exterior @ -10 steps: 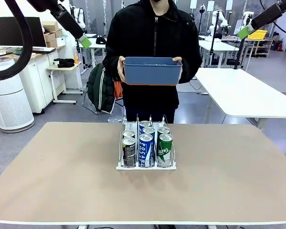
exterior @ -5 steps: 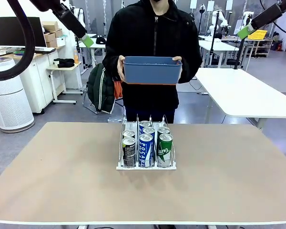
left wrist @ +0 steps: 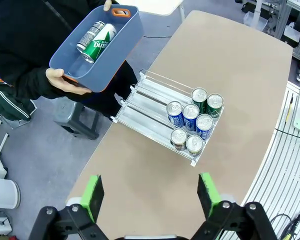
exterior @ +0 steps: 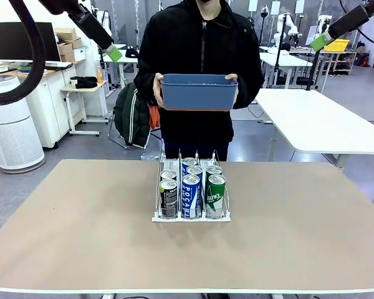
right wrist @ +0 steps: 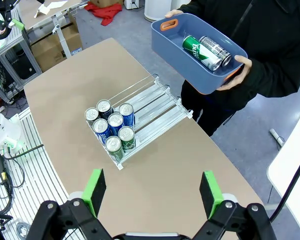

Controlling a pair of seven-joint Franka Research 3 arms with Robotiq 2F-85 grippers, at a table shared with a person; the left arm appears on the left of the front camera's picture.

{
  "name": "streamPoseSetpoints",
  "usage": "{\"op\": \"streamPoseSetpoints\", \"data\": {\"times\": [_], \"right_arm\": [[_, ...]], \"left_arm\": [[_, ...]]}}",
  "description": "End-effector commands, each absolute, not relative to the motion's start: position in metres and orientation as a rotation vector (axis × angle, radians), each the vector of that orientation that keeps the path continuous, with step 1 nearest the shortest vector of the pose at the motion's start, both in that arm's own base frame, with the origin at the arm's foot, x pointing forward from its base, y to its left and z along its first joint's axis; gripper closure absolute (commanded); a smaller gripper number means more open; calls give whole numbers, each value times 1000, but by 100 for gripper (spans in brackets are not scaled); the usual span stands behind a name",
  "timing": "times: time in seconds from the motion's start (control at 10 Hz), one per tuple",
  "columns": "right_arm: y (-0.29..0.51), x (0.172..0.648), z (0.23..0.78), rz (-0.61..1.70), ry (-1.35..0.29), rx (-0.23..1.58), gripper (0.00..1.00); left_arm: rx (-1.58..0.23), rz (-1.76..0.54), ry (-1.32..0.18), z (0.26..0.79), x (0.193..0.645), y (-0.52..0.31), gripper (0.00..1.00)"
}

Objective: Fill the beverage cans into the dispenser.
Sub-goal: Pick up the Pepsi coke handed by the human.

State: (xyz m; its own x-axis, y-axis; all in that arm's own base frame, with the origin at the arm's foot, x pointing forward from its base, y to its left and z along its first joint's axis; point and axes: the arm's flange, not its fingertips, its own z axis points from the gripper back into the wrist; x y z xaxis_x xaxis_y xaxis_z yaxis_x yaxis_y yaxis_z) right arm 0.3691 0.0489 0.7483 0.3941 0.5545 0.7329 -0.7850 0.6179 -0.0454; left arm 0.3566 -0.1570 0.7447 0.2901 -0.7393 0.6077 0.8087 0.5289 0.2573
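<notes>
The dispenser (exterior: 191,217) (left wrist: 140,107) (right wrist: 155,107) stands mid-table with several beverage cans (exterior: 191,194) (left wrist: 192,122) (right wrist: 112,127) packed upright at its near end, black, blue-and-white and green. A person at the far side holds a blue bin (exterior: 199,91) (left wrist: 97,47) (right wrist: 197,52) in both hands; a green can (left wrist: 101,44) (right wrist: 196,50) and a black can (left wrist: 90,35) (right wrist: 215,48) lie in it. My left gripper (exterior: 112,53) (left wrist: 151,196) hangs high at the upper left, open and empty. My right gripper (exterior: 321,41) (right wrist: 153,191) hangs high at the upper right, open and empty.
The tan table (exterior: 81,237) has wide bare room on both sides of the dispenser. Behind the person stand white tables (exterior: 318,121), a chair with a dark jacket (exterior: 132,115) and a white round unit (exterior: 12,124).
</notes>
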Motion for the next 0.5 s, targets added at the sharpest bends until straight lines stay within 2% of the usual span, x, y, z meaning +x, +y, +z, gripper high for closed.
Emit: {"op": "streamPoseSetpoints", "data": {"times": [0.0,0.4], "right_arm": [[48,370,748,869,-789,342,0],[48,370,748,869,-789,342,0]], "left_arm": [[-106,-1045,-738,744,356,-154,0],[-106,-1045,-738,744,356,-154,0]]}}
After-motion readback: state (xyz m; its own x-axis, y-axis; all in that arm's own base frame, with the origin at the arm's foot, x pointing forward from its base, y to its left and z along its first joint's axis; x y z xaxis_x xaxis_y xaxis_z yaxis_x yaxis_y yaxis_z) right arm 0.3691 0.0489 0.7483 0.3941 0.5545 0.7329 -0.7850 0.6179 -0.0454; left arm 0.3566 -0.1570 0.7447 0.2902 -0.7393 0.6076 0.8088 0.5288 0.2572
